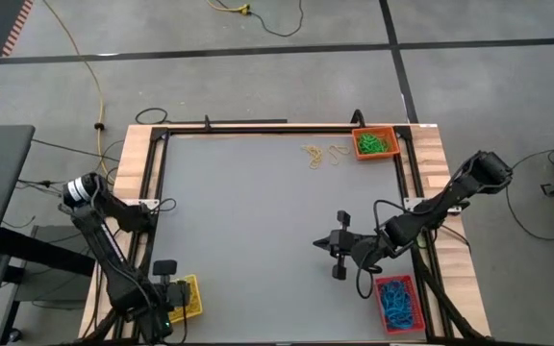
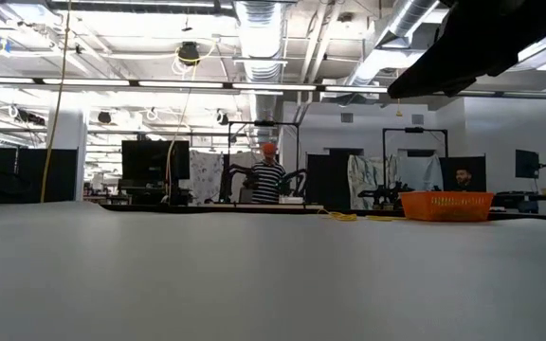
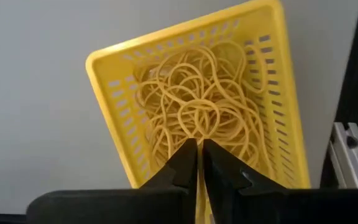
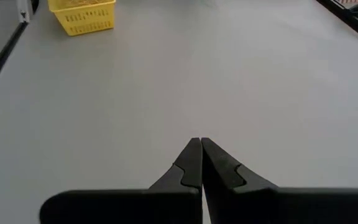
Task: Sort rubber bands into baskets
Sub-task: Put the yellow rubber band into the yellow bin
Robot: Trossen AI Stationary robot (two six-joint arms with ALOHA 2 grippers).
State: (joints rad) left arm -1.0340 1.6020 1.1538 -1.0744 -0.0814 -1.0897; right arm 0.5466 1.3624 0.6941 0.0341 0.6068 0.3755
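The yellow basket (image 3: 197, 106), full of yellow rubber bands (image 3: 194, 99), stands at the table's near left corner (image 1: 188, 296). My left gripper (image 3: 199, 144) hangs straight above it, pointing down, shut on a yellow band. My right gripper (image 4: 201, 142) is shut on nothing above bare table at the near right (image 1: 319, 243). The orange basket (image 1: 374, 144) with green bands stands at the far right. The red basket (image 1: 397, 303) with blue bands stands at the near right. A few loose yellow bands (image 1: 321, 154) lie flat left of the orange basket. My left gripper pinches a thin yellow band (image 3: 199, 180) between its two fingers. It shows only as a yellow strip in the slit between them. The fingers come from above, pointing down, over the yellow basket. The fingers hide how the band hangs.
A black frame (image 1: 258, 128) on wooden boards runs around the grey table top. The broad middle of the mat (image 1: 248, 221) is bare. A yellow cable (image 1: 85, 67) lies on the floor beyond the table. In the low view, people (image 2: 268, 180) stand far behind it.
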